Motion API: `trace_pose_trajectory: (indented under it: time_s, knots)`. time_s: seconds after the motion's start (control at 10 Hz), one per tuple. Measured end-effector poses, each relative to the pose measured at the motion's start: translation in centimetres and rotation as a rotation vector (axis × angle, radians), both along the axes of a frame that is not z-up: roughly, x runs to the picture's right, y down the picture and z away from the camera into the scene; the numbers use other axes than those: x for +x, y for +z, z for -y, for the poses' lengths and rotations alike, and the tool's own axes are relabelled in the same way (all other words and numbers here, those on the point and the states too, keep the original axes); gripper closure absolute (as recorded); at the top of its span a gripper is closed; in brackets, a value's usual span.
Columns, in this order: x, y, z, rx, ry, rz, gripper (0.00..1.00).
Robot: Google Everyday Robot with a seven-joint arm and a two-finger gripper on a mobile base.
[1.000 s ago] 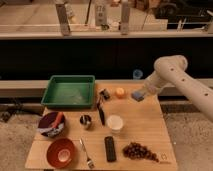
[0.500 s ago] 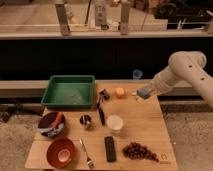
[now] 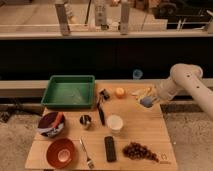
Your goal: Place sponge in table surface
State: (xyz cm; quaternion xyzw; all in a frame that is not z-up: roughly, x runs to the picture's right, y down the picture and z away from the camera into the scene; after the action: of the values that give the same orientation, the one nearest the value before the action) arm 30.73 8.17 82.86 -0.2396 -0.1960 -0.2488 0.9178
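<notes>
The blue-grey sponge (image 3: 146, 102) sits at the tip of my gripper (image 3: 149, 99), over the right edge of the light wooden table surface (image 3: 145, 126). The gripper is shut on the sponge. I cannot tell whether the sponge touches the wood. My white arm (image 3: 184, 80) reaches in from the right, outside the table's edge.
A green tray (image 3: 69, 91) stands back left. An orange object (image 3: 120, 92), a black item (image 3: 104, 94), a white cup (image 3: 115, 122), a metal cup (image 3: 86, 120), a red bowl (image 3: 62, 152), a fork (image 3: 86, 152), a remote (image 3: 110, 148) and grapes (image 3: 140, 150) lie on the table. A small blue cup (image 3: 137, 74) sits behind it.
The gripper has carried the sponge rightward toward the table's right edge, then lowered it. The arm has drawn back to the right.
</notes>
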Motion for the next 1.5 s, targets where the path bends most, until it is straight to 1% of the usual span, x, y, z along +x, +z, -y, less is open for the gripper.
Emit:
trace_pose_trajectory:
  time_s: [0.1,0.2,0.3,0.4,0.5,0.6,0.7,0.8,0.9,1.0,1.2,1.3,1.5]
  knots:
    - [0.7,1.6,-1.3,-0.041,-0.02,0.012,0.98]
    - [1.0,3.0,-2.5,-0.076,-0.042,0.026,0.92]
    - [1.1,4.6,-3.8,-0.107,-0.067,0.056,0.81]
    - [1.2,5.4,-4.7,-0.129,-0.089,0.096,0.71]
    - [1.1,5.9,-5.3,-0.138,-0.107,0.14,0.61]
    - [1.0,5.9,-5.8,-0.126,-0.123,0.203,0.51]
    - [1.0,5.6,-6.0,-0.1,-0.131,0.266,0.39]
    - [0.7,5.5,-6.0,-0.086,-0.138,0.296,0.31]
    - [0.1,5.3,-6.2,-0.078,-0.16,0.331,0.22]
    - [-0.2,5.3,-6.3,-0.078,-0.169,0.341,0.2]
    - [-1.4,5.2,-6.9,-0.103,-0.219,0.375,0.2]
    - [-1.8,5.3,-7.2,-0.163,-0.259,0.359,0.2]
    - [-2.9,5.5,-7.3,-0.254,-0.321,0.327,0.2]
